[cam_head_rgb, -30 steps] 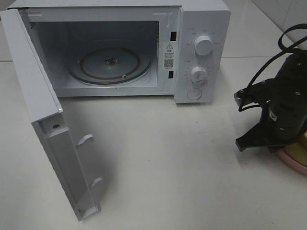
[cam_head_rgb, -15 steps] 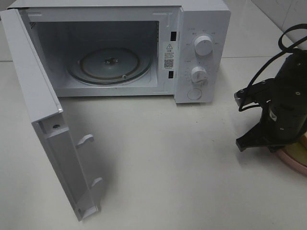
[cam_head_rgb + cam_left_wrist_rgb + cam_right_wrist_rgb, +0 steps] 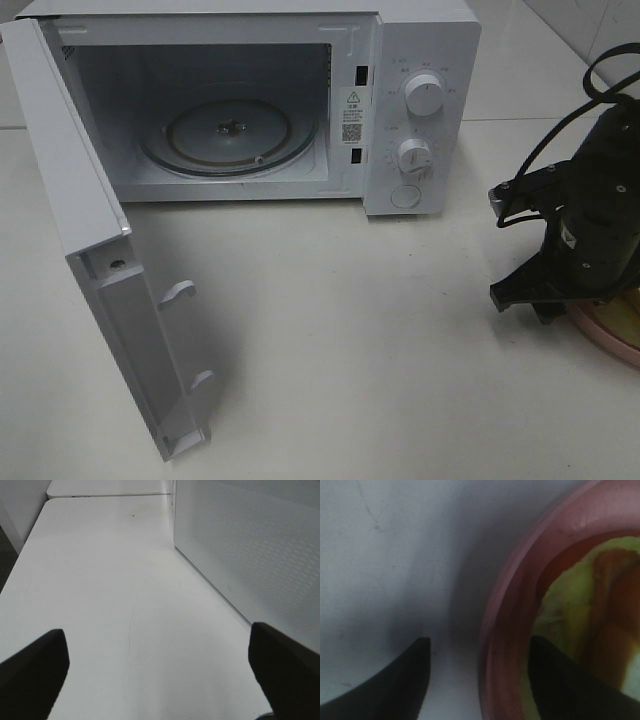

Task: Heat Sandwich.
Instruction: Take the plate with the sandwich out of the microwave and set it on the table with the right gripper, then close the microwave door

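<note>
The sandwich [image 3: 590, 605] shows in the right wrist view as pale green lettuce and reddish filling on the pink plate [image 3: 510, 630]. My right gripper [image 3: 480, 680] is open and straddles the plate's rim, with one finger [image 3: 395, 680] over the table and the other [image 3: 565, 680] over the plate. In the high view the right gripper [image 3: 560, 305] hangs low at the far right, hiding the sandwich and most of the plate [image 3: 612, 338]. My left gripper [image 3: 160, 670] is open and empty above bare table, out of the high view.
The white microwave [image 3: 420, 60] stands at the back, its door [image 3: 70, 190] swung wide toward the front left, and its glass turntable [image 3: 230, 135] is bare. In the left wrist view, a dotted white panel [image 3: 250, 545] stands close beside the left gripper.
The right arm has shifted only slightly over the plate and covers about as much of it as before. The left side and the microwave are unchanged.
</note>
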You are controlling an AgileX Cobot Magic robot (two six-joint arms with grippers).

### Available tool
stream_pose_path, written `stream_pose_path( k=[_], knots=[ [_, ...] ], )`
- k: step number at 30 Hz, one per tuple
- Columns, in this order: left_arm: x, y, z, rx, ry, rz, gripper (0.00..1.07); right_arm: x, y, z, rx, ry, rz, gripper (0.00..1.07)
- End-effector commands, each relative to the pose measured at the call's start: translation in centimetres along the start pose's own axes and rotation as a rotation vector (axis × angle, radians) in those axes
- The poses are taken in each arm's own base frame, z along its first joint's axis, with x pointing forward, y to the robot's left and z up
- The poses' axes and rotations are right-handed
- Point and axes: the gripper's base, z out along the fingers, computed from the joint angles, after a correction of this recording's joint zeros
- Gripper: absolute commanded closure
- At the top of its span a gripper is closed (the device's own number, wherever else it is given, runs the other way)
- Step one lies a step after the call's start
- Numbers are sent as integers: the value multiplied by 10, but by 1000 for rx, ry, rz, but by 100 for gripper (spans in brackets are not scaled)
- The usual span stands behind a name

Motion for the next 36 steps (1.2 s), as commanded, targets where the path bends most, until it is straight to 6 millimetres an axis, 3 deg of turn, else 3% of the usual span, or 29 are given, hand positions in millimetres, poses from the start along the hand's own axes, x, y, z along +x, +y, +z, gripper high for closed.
stream_pose_path(
  k=[1, 14, 18, 23, 32, 36],
  knots=[
    [2, 0, -2, -4, -25, -1, 15, -1, -3, -12, -13, -26, -16, 36],
    [2, 0, -2, -4, -25, -1, 15, 7, -3, -50, -164, -55, -48, 30],
    [2, 0, -2, -4, -25, -1, 15, 13, -10, -85, -231, -151, -41, 31],
    [2, 0, -2, -4, -25, -1, 15, 24, -18, -112, -256, -205, -24, 31],
    [2, 0, -2, -4, -25, -1, 15, 41, -26, -142, -303, -259, -13, 31],
    [2, 0, -2, -4, -25, -1, 15, 58, -36, -166, -308, -326, 7, 31]
  ],
)
